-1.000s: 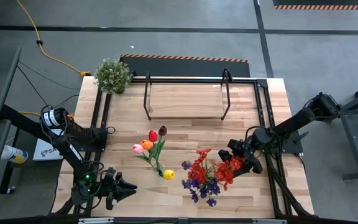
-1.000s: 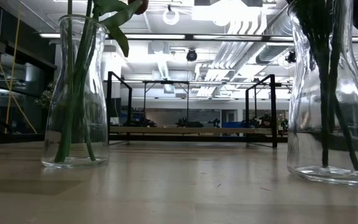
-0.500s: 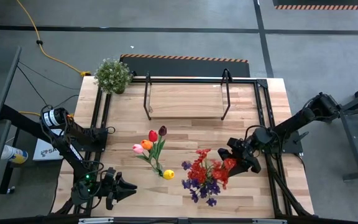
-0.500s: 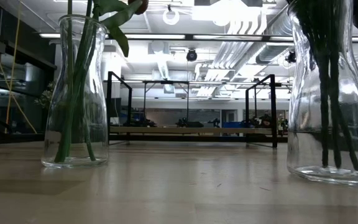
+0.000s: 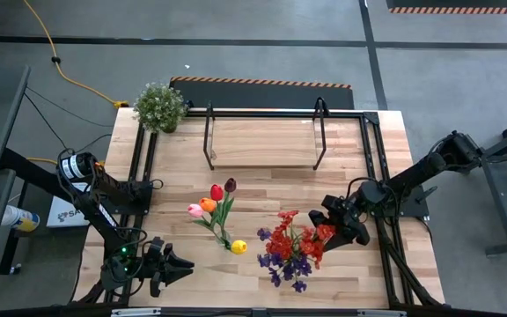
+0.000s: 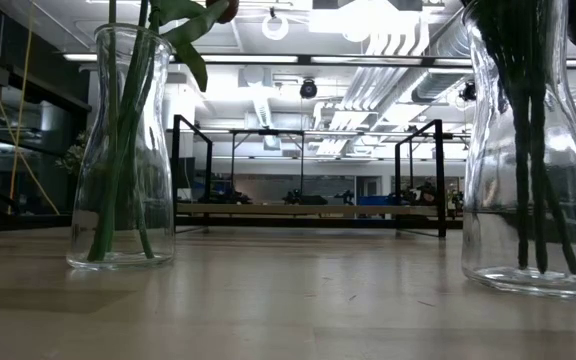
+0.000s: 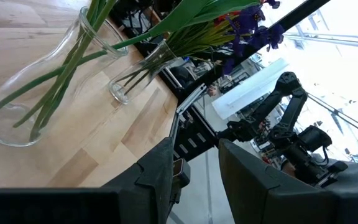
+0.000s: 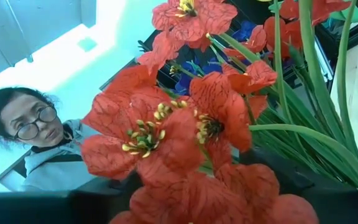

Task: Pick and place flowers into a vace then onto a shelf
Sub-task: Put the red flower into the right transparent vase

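Quick count from my side: two glass vases point(image 6: 123, 150) on the worktop point(image 5: 262, 189), one shelf point(image 5: 262, 141), one potted plant point(image 5: 160, 106). Tulips point(image 5: 214, 204): five, one each red, maroon, orange, pink, yellow. Red and purple sprays point(image 5: 293, 246) are too bunched together to count.

L hand point(image 5: 183, 267) parted near table's front, R hand point(image 5: 326, 231) mid-right.
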### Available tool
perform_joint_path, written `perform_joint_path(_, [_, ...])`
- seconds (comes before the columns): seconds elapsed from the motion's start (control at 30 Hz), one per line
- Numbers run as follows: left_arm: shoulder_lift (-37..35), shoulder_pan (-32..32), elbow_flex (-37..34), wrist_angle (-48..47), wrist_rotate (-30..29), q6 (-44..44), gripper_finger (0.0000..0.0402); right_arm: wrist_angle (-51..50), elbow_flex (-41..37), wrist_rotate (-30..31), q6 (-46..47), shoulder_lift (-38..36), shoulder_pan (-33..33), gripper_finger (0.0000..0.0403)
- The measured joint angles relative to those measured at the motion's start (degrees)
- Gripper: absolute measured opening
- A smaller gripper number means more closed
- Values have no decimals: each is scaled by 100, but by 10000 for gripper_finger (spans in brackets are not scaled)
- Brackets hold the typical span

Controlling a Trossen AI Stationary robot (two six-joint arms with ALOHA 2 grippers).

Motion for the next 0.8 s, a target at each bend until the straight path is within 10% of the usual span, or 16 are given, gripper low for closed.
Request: perform_joint_path(0.8, [0,0,-1,0,1,0,163,212,0,-277,-20,0,-4,255])
